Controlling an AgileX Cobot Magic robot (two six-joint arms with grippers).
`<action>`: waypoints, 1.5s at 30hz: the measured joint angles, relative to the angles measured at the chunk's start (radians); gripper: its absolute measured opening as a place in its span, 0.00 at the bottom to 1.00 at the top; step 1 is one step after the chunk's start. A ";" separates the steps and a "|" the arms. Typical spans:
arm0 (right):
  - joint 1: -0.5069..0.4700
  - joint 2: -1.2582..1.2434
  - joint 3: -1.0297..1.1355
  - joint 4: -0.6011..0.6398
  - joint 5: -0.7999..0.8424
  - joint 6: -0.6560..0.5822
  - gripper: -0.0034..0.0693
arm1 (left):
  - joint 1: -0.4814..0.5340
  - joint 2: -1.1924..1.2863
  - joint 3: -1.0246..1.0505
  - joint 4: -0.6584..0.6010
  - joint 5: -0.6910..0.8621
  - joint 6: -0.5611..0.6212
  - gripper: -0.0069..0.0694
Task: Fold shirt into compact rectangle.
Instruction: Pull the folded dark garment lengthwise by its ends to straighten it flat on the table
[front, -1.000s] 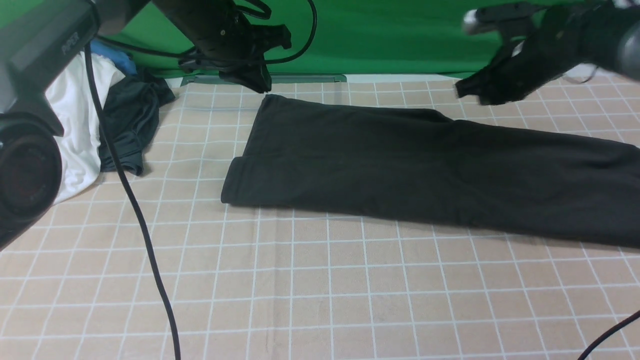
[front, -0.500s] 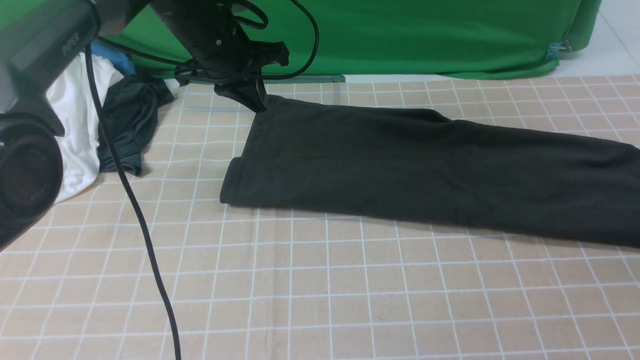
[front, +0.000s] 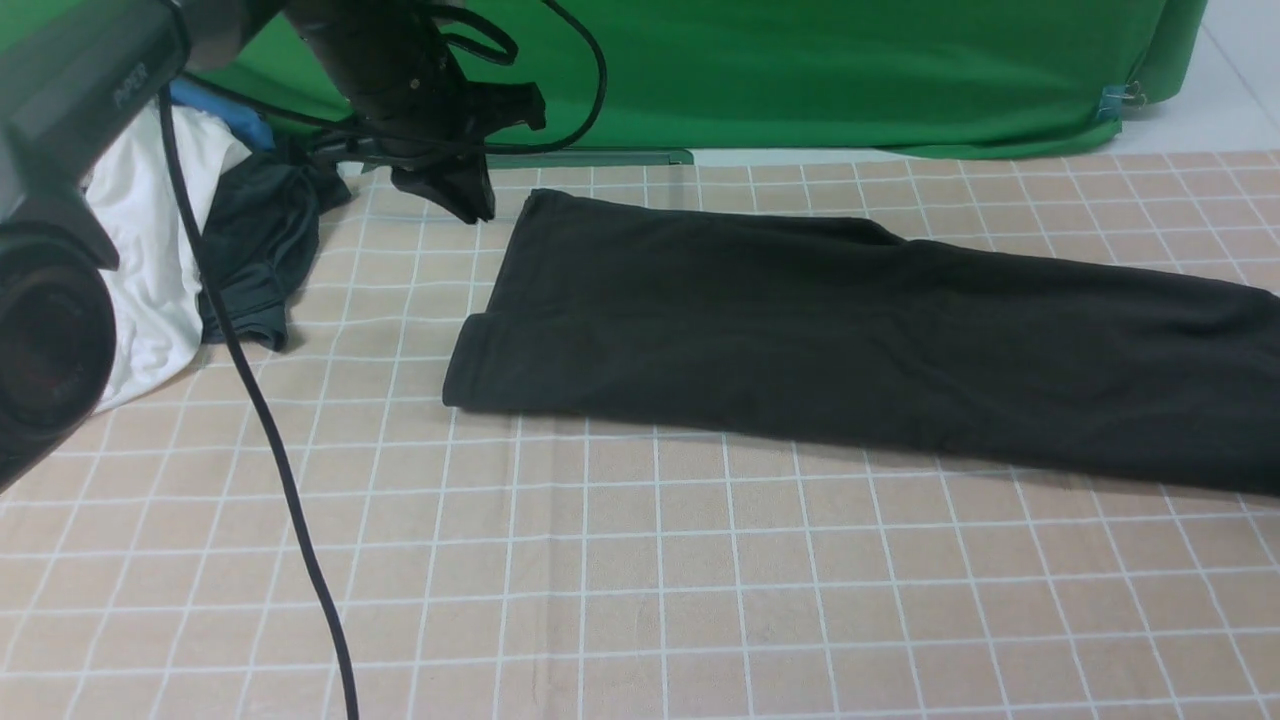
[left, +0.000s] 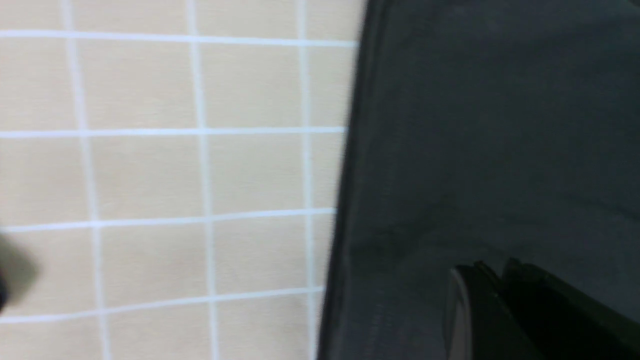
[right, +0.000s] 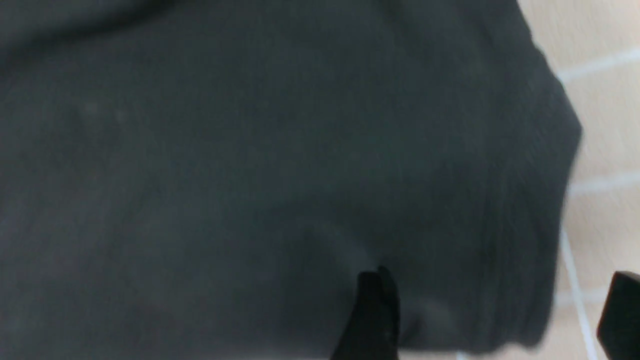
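Green backdrop (front: 800, 70) behind, checked tablecloth (front: 640, 600) below, and the shirt (front: 850, 340) lies on it from centre to right as one long black band, running out of the front view. Lengthwise folding looks done to me; the crosswise fold is what's left. Spare clothes (front: 250, 250) sit far left. Left gripper (front: 465, 205) hangs just off the band's far left corner, jaws I can't make out. Right gripper (right: 497, 274) hovers over a shirt corner, jaws wide, nothing pinched. Next I'd pinch one end's corners and carry them across.

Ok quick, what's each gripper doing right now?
Left gripper: beside the shirt's far corner, holding nothing; open or shut cannot be told.
Right gripper: open, over the shirt, holding nothing.
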 joint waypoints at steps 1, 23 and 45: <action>0.005 0.014 0.000 -0.001 -0.006 0.000 0.85 | 0.006 0.000 0.003 0.012 -0.001 -0.007 0.22; 0.032 0.085 -0.020 -0.015 -0.056 0.005 0.97 | 0.021 0.165 0.068 -0.190 -0.097 0.028 0.94; 0.035 0.111 -0.020 -0.017 -0.058 0.004 0.99 | 0.025 0.188 0.068 -0.253 -0.095 0.038 0.13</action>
